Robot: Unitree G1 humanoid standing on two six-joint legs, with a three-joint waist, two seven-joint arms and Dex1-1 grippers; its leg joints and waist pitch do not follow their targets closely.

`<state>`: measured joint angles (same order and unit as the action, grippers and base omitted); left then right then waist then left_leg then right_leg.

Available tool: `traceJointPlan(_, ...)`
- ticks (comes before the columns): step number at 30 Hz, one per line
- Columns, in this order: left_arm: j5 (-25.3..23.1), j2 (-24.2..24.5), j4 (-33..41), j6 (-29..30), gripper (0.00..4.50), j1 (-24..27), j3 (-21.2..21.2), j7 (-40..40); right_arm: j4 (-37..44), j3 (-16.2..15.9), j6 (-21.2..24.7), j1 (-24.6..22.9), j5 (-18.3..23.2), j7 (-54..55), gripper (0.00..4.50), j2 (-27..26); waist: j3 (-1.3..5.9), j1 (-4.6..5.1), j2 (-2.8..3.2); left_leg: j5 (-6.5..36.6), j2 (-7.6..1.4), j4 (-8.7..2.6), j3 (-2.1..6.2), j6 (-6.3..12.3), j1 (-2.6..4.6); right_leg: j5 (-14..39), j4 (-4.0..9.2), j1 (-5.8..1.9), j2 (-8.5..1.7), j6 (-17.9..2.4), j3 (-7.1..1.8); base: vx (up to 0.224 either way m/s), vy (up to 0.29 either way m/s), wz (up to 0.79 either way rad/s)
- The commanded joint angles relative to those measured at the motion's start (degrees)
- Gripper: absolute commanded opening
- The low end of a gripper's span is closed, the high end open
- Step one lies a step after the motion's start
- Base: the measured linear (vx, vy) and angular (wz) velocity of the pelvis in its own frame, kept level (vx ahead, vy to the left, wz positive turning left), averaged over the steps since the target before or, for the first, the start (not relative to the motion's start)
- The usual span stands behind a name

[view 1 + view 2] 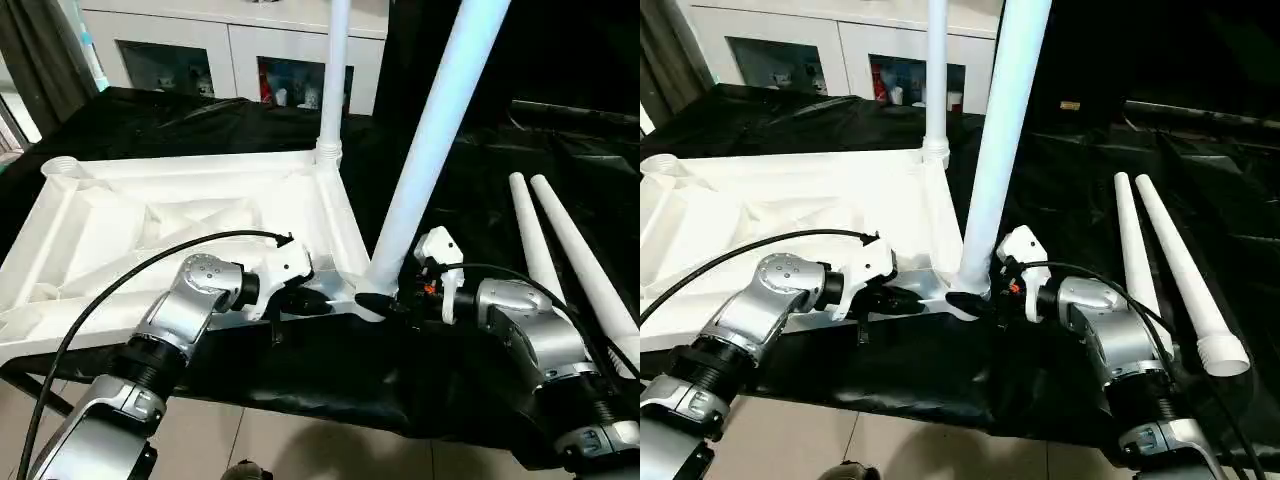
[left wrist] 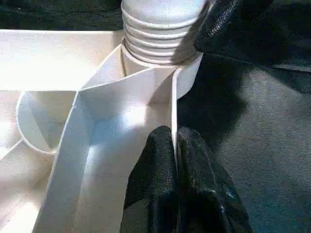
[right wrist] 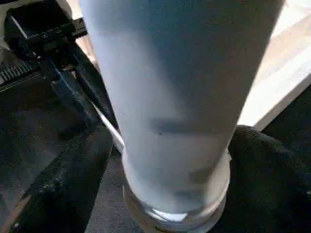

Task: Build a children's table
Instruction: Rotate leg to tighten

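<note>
One white plastic table top (image 1: pixel 190 225) lies ribbed underside up on the black-draped work table (image 1: pixel 480 190), toward the robot's left. Four white tapered legs are present: two stand in corner sockets and two lie loose. The near leg (image 1: pixel 435 130) rises at a tilt from the near right corner socket; the far leg (image 1: pixel 334 70) stands upright in the far right socket. Both standing legs are cut off by the upper picture edge, so their free ends cannot be seen. The two loose legs (image 1: pixel 1160 260) lie side by side on the black cloth to the robot's right, well apart from the top; one shows its open threaded end nearest the table's front edge. One empty round socket (image 1: pixel 62 168) shows at the far left corner; the fourth corner is cut off by the left picture edge. Two grippers are in view. The left gripper (image 2: pixel 176 145) has its two black fingers pressed together on the thin edge wall of the table top, just beside the near leg's threaded base (image 2: pixel 160 34). The right gripper (image 3: pixel 170 160) has its fingers spread apart, one on each side of the near leg's lower end; whether the pads touch the leg is hard to make out. A white cabinet (image 1: pixel 240 50) stands behind the work table, its contents indistinct.
</note>
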<state>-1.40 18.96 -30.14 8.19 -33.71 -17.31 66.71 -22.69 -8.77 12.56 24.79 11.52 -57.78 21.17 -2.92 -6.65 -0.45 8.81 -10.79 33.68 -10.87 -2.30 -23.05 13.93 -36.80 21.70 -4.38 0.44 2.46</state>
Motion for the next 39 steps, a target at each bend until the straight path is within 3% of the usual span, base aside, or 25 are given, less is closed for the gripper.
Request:
traceJointPlan(1, 3.0, -0.8, 1.7, -0.5, 0.00, 0.6, -0.1, 1.8, 1.0, -0.3, 0.7, -0.5, 0.4, -0.9, 3.74, 0.7, 3.66, 0.04, -0.64, 9.7, -2.83, -3.58, 0.98, 2.82, 1.82, 0.7, 4.46, -1.90, -4.14, -14.0, -2.17, 0.000, 0.000, 0.00)
traceJointPlan(5, 2.9, -0.6, 2.0, -0.2, 0.00, 0.8, 0.1, 2.0, 1.2, -0.5, 0.9, -0.8, 0.7, -1.2, 3.43, 0.8, 3.81, -0.01, -0.62, 8.0, -2.75, -3.39, 0.85, 3.39, 1.77, -2.2, 4.12, -1.93, -4.04, -14.2, -2.15, 0.000, 0.000, 0.00)
traceJointPlan(10, 2.7, -0.4, 2.0, 0.1, 0.00, 0.8, 0.2, 2.1, 1.0, -0.5, 1.2, -0.9, 0.3, -0.9, 2.91, 0.3, 3.79, -0.06, -0.65, 8.1, -2.71, -3.32, 0.80, 3.55, 1.75, -1.8, 4.19, -1.92, -4.06, -14.1, -2.13, 0.000, 0.000, 0.00)
traceJointPlan(15, 2.4, -0.7, 1.6, 0.3, 0.00, 0.8, 0.5, 1.3, 0.3, -0.2, 1.4, -1.5, -0.1, 1.7, 2.77, -1.1, 3.78, 0.03, -0.67, 8.3, -2.72, -3.36, 0.80, 3.31, 1.77, -1.1, 4.21, -1.88, -4.06, -14.0, -2.17, 0.000, 0.000, 0.00)
traceJointPlan(17, 1.1, -1.8, -0.3, 0.8, 0.00, 0.2, 0.6, -1.8, -2.2, 1.2, 1.2, -1.6, -1.1, 8.2, 2.77, -3.8, 3.69, 0.14, -0.69, 8.5, -2.70, -3.45, 0.82, 3.08, 1.76, -0.5, 4.27, -1.77, -4.05, -14.0, -2.17, 0.000, 0.000, 0.00)
traceJointPlan(18, 0.4, -2.7, -1.6, 1.1, 0.00, -0.3, 0.8, -4.3, -3.5, 1.9, 1.0, -1.6, -1.6, 11.6, 2.76, -5.3, 3.47, 0.39, -0.61, 9.9, -2.64, -3.61, 0.76, 2.29, 1.86, 1.9, 4.60, -1.47, -4.04, -13.9, -2.24, 0.000, 0.000, 0.00)
traceJointPlan(21, -0.7, -5.5, -4.9, 2.1, 0.00, -1.9, 1.8, -10.6, -5.7, 3.4, 1.2, -1.4, -2.4, 19.3, 2.75, -9.0, 3.43, 0.58, -0.70, 12.2, -2.65, -3.96, 0.98, 0.32, 1.92, 6.7, 4.96, -1.68, -4.23, -12.8, -2.22, 0.000, 0.000, 0.00)
traceJointPlan(22, -1.4, -7.5, -6.7, 3.0, 0.00, -3.0, 2.1, -14.3, -6.7, 4.4, 1.9, -1.2, -2.8, 24.5, 2.75, -11.5, 2.95, 0.94, -0.67, 15.8, -2.65, -4.35, 0.97, -1.04, 2.34, 11.7, 5.61, -1.11, -4.21, -11.8, -2.43, 0.000, 0.000, 0.00)
traceJointPlan(23, -1.8, -9.2, -8.0, 4.0, 0.00, -3.9, 2.4, -17.3, -7.6, 4.9, 2.0, -0.9, -3.4, 28.8, 2.75, -13.6, 2.95, 0.94, -0.67, 15.8, -2.65, -4.35, 0.97, -1.04, 2.34, 11.7, 5.61, -1.11, -4.21, -11.8, -2.43, 0.000, 0.000, 0.00)
traceJointPlan(24, -2.2, -10.7, -9.1, 4.7, 0.00, -4.7, 2.6, -19.9, -8.5, 5.2, 1.9, -0.5, -4.3, 32.7, 2.74, -15.2, 2.76, 1.08, -0.55, 19.0, -2.60, -4.57, 1.16, -2.76, 2.72, 18.1, 6.21, -0.89, -4.56, -10.6, -2.52, 0.000, 0.000, 0.00)
traceJointPlan(26, -2.3, -13.2, -10.4, 6.2, 0.00, -5.7, 3.0, -23.2, -10.0, 5.8, 2.0, 0.4, -5.3, 38.1, 2.74, -17.7, 2.75, 1.00, -0.64, 20.8, -2.69, -4.70, 1.33, -2.97, 3.13, 20.8, 6.79, -0.88, -4.72, -9.2, -2.63, 0.000, 0.000, 0.00)
traceJointPlan(27, -2.3, -13.6, -10.6, 6.4, 0.00, -5.9, 3.0, -23.7, -10.2, 5.9, 2.0, 0.5, -5.4, 38.9, 2.74, -18.1, 2.73, 1.05, -0.39, 20.8, -2.80, -4.73, 1.31, -3.25, 3.26, 20.5, 6.74, -0.65, -4.71, -9.2, -2.76, 0.000, 0.000, 0.00)
traceJointPlan(29, -3.4, -15.5, -11.4, 6.3, 0.00, -6.5, 1.9, -24.9, -12.1, 5.2, 0.1, 1.9, -7.2, 42.5, 2.74, -20.3, 2.87, 1.20, -0.43, 20.3, -2.68, -5.06, 1.49, -3.34, 2.95, 19.4, 6.74, -0.96, -4.64, -8.8, -2.70, 0.000, 0.000, 0.00)
traceJointPlan(30, -3.7, -15.5, -11.4, 6.1, 0.00, -6.5, 1.6, -24.7, -12.3, 5.1, -0.6, 2.1, -7.3, 42.4, 2.74, -20.5, 3.05, 1.24, -0.11, 19.3, -2.73, -5.11, 1.44, -3.14, 2.92, 16.2, 6.64, -1.06, -4.45, -8.8, -2.63, 0.000, 0.000, 0.00)
traceJointPlan(33, -4.2, -15.0, -11.6, 4.9, 0.00, -6.7, 1.3, -23.9, -12.2, 5.5, -2.0, 2.5, -6.3, 40.2, 2.74, -20.6, 3.21, 1.09, -0.25, 17.4, -2.59, -5.03, 1.27, -2.01, 2.66, 11.4, 6.34, -1.40, -4.32, -9.2, -2.65, 0.000, 0.000, 0.00)
traceJointPlan(34, -4.3, -14.2, -11.9, 4.2, 0.00, -6.9, 1.4, -23.4, -11.4, 6.4, -2.3, 2.6, -4.9, 37.9, 3.30, -20.4, 3.27, 1.02, -0.21, 16.3, -2.62, -4.94, 1.21, -1.06, 2.54, 10.1, 6.30, -1.46, -4.32, -9.4, -2.60, 0.000, 0.000, 0.00)
traceJointPlan(39, -4.0, -11.6, -11.9, 2.4, 0.00, -6.6, 1.8, -21.0, -9.1, 6.8, -1.8, 2.8, -3.4, 32.6, 3.65, -17.2, 3.28, 0.89, -0.32, 15.8, -2.56, -4.89, 1.16, -0.35, 2.29, 11.2, 6.45, -1.67, -4.44, -9.4, -2.51, 0.000, 0.000, 0.00)
